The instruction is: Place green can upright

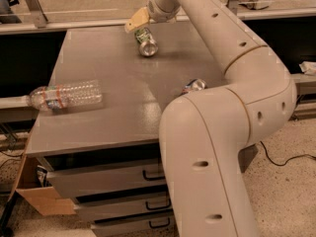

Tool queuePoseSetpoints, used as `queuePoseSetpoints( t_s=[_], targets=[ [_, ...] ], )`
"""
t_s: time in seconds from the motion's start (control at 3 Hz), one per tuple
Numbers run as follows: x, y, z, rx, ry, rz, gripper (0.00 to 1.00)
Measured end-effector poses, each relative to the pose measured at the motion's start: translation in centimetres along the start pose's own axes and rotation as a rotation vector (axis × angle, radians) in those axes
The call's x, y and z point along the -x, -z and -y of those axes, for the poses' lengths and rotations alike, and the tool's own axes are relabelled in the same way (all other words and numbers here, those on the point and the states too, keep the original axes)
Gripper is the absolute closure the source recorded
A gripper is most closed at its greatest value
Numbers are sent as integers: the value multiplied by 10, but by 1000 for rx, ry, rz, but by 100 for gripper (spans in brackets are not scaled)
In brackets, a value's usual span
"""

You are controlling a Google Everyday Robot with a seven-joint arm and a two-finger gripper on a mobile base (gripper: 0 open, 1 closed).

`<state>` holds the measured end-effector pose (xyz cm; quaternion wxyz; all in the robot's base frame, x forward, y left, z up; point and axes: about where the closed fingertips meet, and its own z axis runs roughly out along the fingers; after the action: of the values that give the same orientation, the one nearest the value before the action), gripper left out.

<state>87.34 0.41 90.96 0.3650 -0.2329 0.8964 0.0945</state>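
The green can (146,42) lies on its side at the far middle of the grey cabinet top (113,107), its silver end facing the camera. My gripper (137,21) hangs just above and behind the can, with its tan fingers (138,19) close over the can's far end. I cannot tell whether it touches the can. My arm sweeps from the lower right up across the table and fills much of the view.
A clear plastic bottle (64,95) lies on its side at the left edge, overhanging it. A blue-and-silver can (195,86) lies at mid right, mostly hidden behind my arm. Drawers (113,179) are below the top. A cardboard box (42,199) sits on the floor at left.
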Motion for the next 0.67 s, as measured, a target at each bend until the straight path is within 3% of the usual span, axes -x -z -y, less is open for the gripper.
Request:
queuePoseSetpoints(
  t_s=[0.67],
  targets=[
    [-8,-24,-2,-71,11,-107,0]
  ],
)
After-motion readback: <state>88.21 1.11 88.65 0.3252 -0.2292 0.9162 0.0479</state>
